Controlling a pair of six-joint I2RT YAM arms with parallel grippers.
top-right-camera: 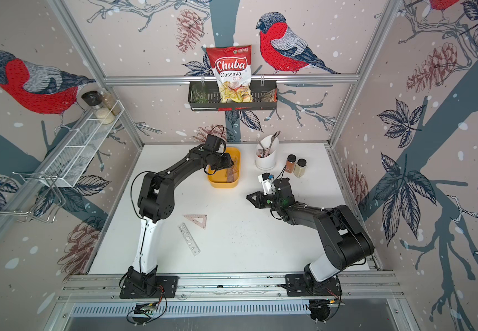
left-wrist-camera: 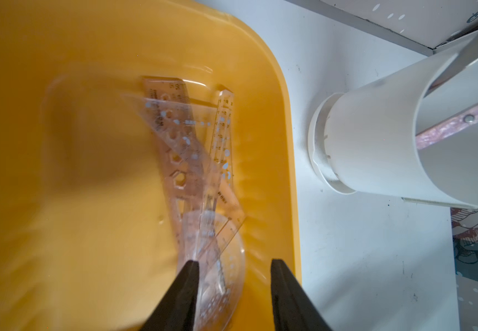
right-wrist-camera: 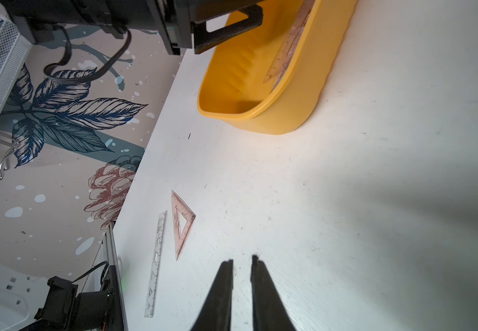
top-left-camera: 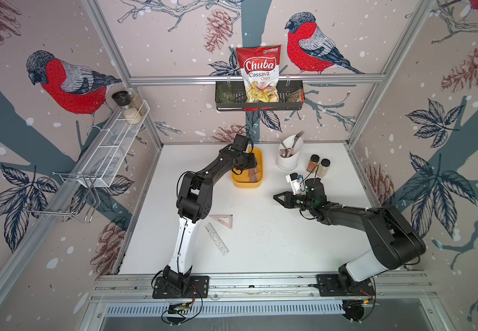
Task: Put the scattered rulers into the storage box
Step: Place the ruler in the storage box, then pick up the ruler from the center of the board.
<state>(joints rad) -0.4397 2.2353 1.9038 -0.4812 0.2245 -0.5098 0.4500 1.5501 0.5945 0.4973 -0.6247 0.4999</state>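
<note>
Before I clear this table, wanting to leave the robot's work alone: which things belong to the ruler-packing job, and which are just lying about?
Job: storage box; rulers inside it; set square and straight ruler on the table.
Lying about: cutlery cup; spice jars; chips bag.

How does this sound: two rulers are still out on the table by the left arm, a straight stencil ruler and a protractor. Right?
Not quite. The piece beside the straight stencil ruler, by the left arm, is a triangular set square, not a protractor; both top views show it. The protractor already lies in the storage box, seen in the left wrist view.
</note>
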